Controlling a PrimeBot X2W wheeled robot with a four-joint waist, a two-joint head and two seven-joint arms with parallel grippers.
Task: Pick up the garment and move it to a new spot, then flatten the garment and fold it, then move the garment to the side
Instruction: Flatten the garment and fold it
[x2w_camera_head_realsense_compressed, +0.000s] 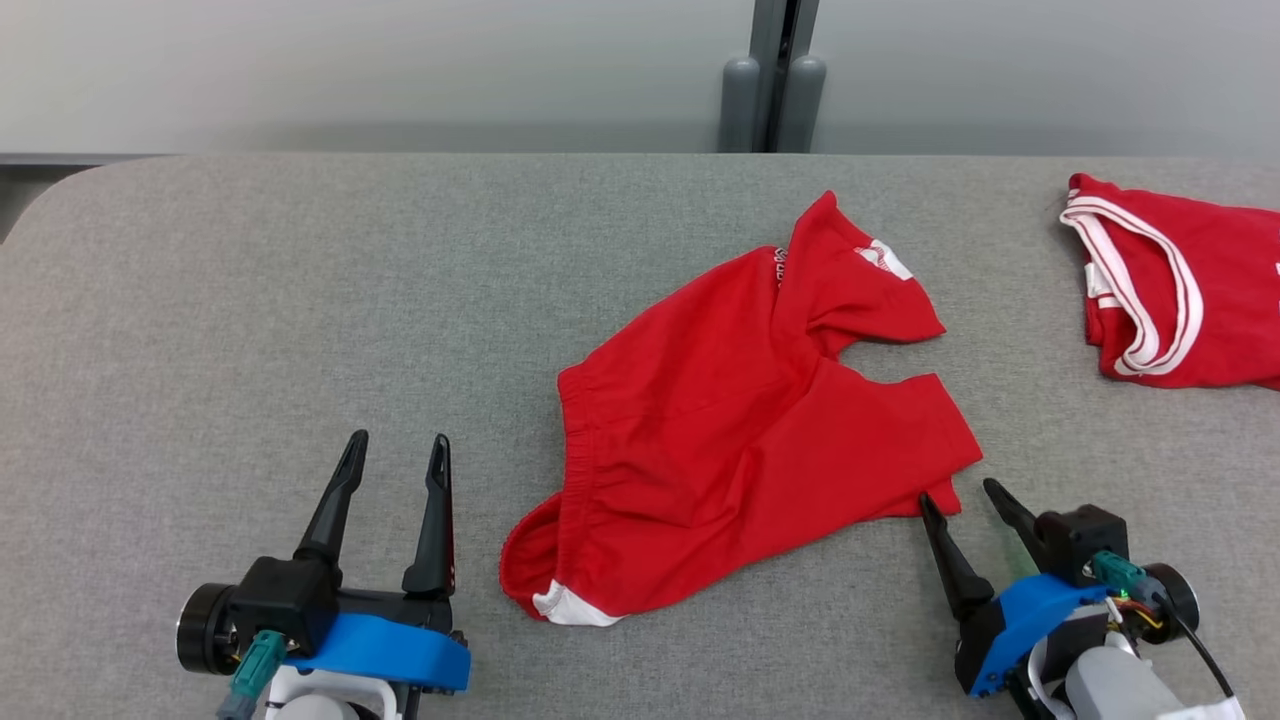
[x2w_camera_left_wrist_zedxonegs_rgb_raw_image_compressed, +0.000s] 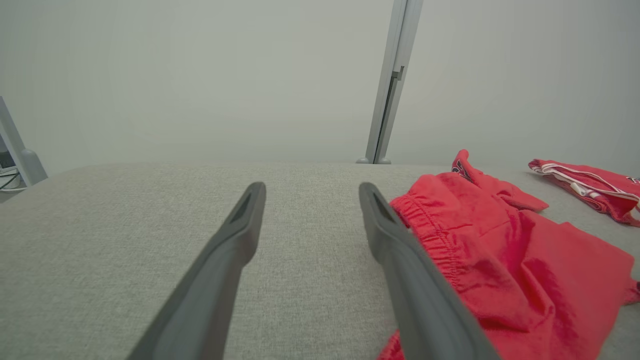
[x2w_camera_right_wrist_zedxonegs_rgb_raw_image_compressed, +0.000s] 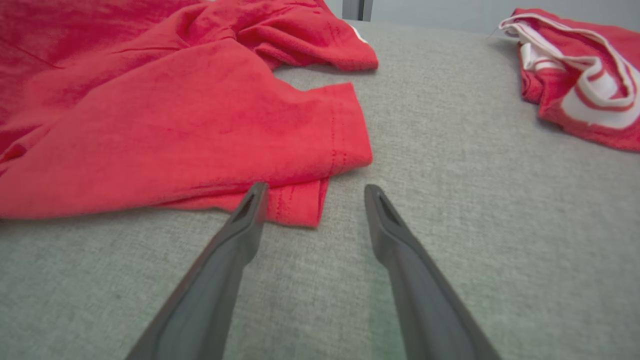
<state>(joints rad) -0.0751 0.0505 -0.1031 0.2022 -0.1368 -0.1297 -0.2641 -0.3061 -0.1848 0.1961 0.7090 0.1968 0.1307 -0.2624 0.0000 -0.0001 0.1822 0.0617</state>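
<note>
Black fingers (x2w_camera_head_realsense_compressed: 335, 500) on left tool (x2w_camera_head_realsense_compressed: 398, 440) and right tool (x2w_camera_head_realsense_compressed: 958, 492), blue collars (x2w_camera_head_realsense_compressed: 390, 650), teal plugs (x2w_camera_head_realsense_compressed: 260, 665), perhaps orange wires (x2w_camera_head_realsense_compressed: 1135, 612)

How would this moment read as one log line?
garment: red shorts crumpled on table | left gripper: open, empty | right gripper: open, by leg hem

The crumpled red cloth shorts (x2w_camera_head_realsense_compressed: 740, 430) look soft and matt. The grey table covering (x2w_camera_head_realsense_compressed: 250, 320) is coarse woven fabric. The long dark fingers (x2w_camera_left_wrist_zedxonegs_rgb_raw_image_compressed: 232, 250) are smooth matt plastic.

Head camera high over table (x2w_camera_head_realsense_compressed: 200, 300); wrist cameras low beside the same shorts (x2w_camera_head_realsense_compressed: 740, 430)
</note>
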